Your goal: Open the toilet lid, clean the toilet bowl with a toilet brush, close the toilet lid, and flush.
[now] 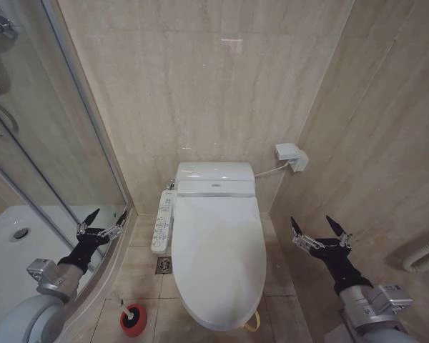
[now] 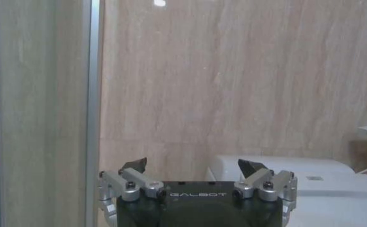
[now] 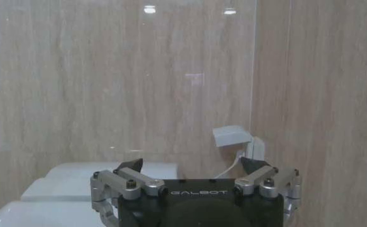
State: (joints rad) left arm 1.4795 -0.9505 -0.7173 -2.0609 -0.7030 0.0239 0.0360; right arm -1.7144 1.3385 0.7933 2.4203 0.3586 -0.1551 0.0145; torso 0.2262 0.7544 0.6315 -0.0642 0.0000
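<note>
The toilet lid (image 1: 218, 261) lies flat and closed over the bowl, straight ahead of me and below, between my two arms. Its long axis runs from the tank end at the wall toward me, and the front rim, where a small yellow clip (image 1: 252, 325) hangs at the edge on my right side, is the end nearest me.

My left pincer (image 1: 100, 226) hovers beside the glass shower screen (image 1: 50, 143), with its fingers spread wide and nothing in them. My right pincer (image 1: 320, 232) hangs near the right-hand wall, equally wide and empty. Both sit well apart from the lid, one on each flank, at about the level of its hinge end.

The toilet brush (image 1: 131, 314) stands in its red holder (image 1: 134, 323) on the floor tiles to the left of the bowl, below my left arm; its handle looks thin and pale, though I can hardly make out how it leans.

Nothing has been opened yet, so lifting the lid is the step in hand. The clip sits toward my right, so I judge the right pincer better placed to reach down and back toward me to the front rim, while the left arm is nearer the brush.
</note>
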